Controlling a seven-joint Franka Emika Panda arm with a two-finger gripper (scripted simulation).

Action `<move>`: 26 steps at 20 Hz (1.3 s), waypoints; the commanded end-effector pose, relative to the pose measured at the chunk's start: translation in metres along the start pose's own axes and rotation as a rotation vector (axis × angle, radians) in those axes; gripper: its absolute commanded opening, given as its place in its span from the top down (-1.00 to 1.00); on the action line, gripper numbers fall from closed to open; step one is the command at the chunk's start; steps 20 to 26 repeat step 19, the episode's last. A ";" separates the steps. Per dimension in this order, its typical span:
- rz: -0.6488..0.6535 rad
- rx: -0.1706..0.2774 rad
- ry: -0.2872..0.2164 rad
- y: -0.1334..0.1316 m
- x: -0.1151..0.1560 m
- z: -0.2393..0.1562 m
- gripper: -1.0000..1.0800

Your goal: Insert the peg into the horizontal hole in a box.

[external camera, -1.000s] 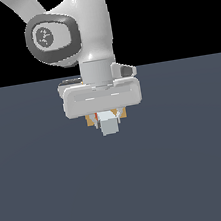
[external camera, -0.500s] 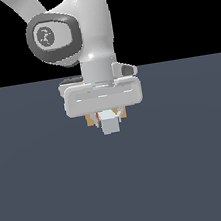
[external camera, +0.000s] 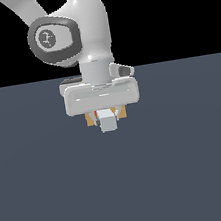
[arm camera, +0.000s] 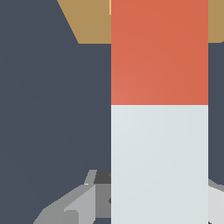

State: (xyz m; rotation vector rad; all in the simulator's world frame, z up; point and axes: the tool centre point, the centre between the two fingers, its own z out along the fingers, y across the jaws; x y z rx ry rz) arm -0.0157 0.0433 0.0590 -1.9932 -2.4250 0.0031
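My gripper (external camera: 107,119) is shut on the peg (arm camera: 159,131), holding it by its white part, with the white end (external camera: 108,123) facing the exterior camera. In the wrist view the peg's red-orange end (arm camera: 159,52) points at the tan box (arm camera: 87,22) and overlaps its edge. In the exterior view the box (external camera: 90,119) shows only as tan slivers behind the gripper, either side of the peg. The hole is hidden by the peg and the hand. I cannot tell whether the red tip touches the box face.
The dark grey table (external camera: 193,170) stretches around the gripper. The arm's wrist and hand (external camera: 101,94) stand over the box and hide most of it.
The arm and peg have shifted very slightly; the peg stays held in the shut gripper in front of the box.
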 end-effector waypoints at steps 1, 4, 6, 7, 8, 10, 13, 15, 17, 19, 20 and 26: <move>-0.002 -0.003 0.000 0.001 0.015 -0.001 1.00; -0.002 -0.004 0.000 0.001 0.038 -0.002 1.00; -0.002 -0.004 0.000 0.001 0.052 -0.002 1.00; -0.002 -0.004 0.000 0.001 0.058 -0.002 1.00; -0.002 -0.004 0.000 0.001 0.063 -0.002 1.00; -0.002 -0.005 0.000 0.001 0.071 -0.003 1.00; -0.002 -0.005 0.000 0.002 0.078 -0.002 1.00; -0.002 -0.005 0.000 0.002 0.078 -0.002 1.00; -0.002 -0.005 0.000 0.003 0.076 -0.003 1.00; -0.002 -0.005 0.000 0.003 0.074 -0.003 1.00; -0.002 -0.005 0.000 0.003 0.074 -0.003 1.00; -0.002 -0.005 0.000 0.003 0.074 -0.003 1.00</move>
